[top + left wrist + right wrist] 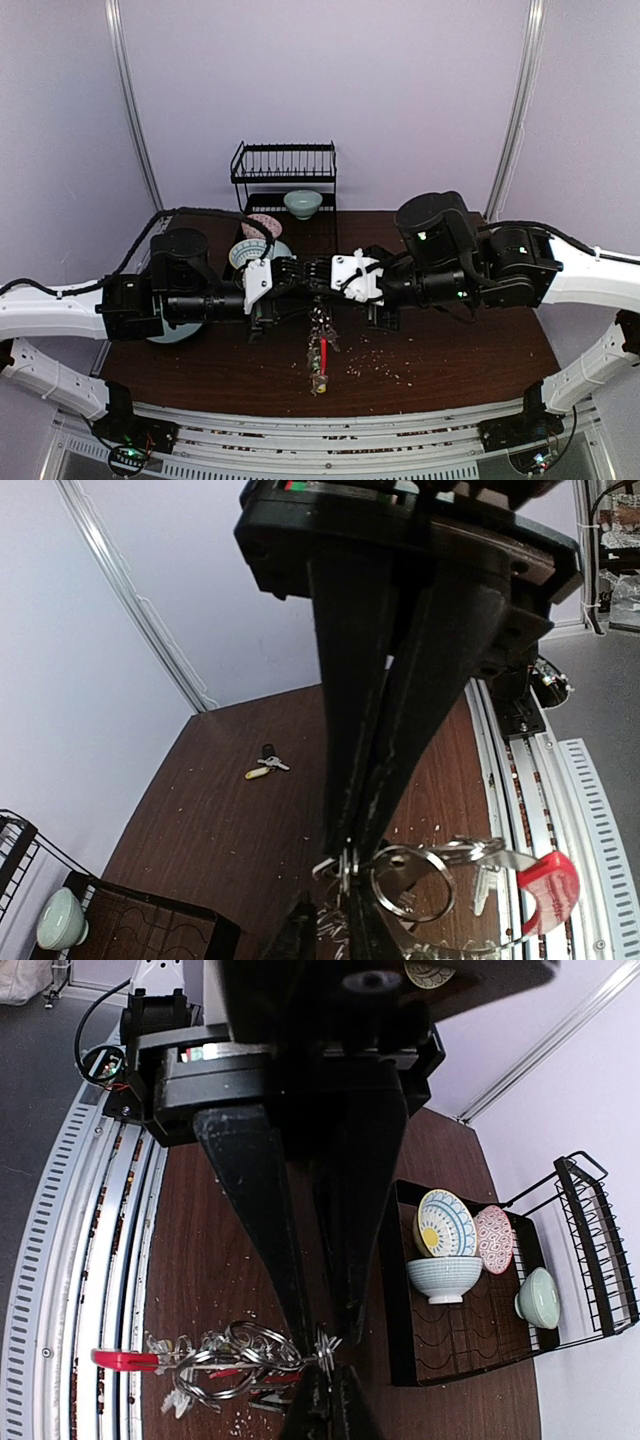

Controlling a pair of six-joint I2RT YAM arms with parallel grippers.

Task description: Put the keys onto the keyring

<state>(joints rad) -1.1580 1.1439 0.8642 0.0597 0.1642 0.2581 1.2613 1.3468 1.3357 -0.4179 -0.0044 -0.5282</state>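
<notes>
Meeting tip to tip, the left gripper and right gripper pinch the keyring; the keys lie well beyond.

- Centre: left gripper and right gripper meet tip to tip; their arms bar the 9-to-3 o'clock line.
- 6 o'clock: keyring hangs below the tips and blocks the middle lane.
- 12 o'clock: rack closes the back, with a bowl at its foot.
- 11 o'clock: three more bowls crowd in just behind the left gripper.
- 4–5 and 7 o'clock: bare table with only crumbs; room to pass.
- Left wrist view: keys lie on open wood, well apart from the fingers.
</notes>
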